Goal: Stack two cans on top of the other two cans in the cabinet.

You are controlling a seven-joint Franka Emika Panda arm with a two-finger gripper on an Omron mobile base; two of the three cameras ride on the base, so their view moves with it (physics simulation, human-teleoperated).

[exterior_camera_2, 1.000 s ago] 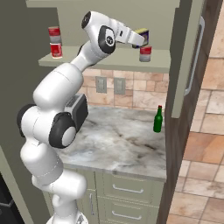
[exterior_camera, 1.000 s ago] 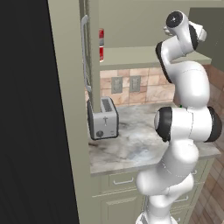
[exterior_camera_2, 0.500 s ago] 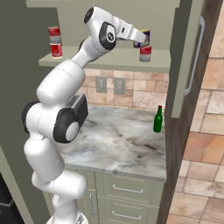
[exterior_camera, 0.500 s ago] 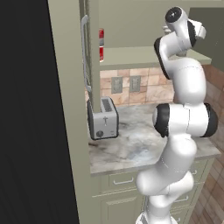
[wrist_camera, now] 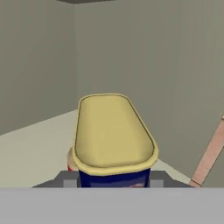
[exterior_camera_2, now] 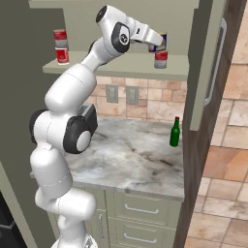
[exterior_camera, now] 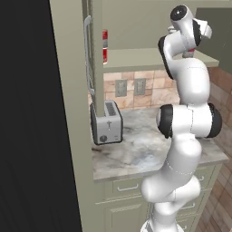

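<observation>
Now that the gripper [exterior_camera_2: 160, 41], clamped on the blue tin [exterior_camera_2: 162, 41], has moved right above the red-topped can [exterior_camera_2: 161, 59] on the shelf [exterior_camera_2: 121, 68], lowering should complete the second stack.

light: even, flat, rendered | shadows: faint | glare: none | focus: sharp, slightly pixelated

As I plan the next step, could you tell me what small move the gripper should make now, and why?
Probably lower gently, then release. The gripper is shut on the squat dark blue tin with a yellow top, which seems to sit directly above the small red-topped grey can on the beige cabinet shelf.
</observation>
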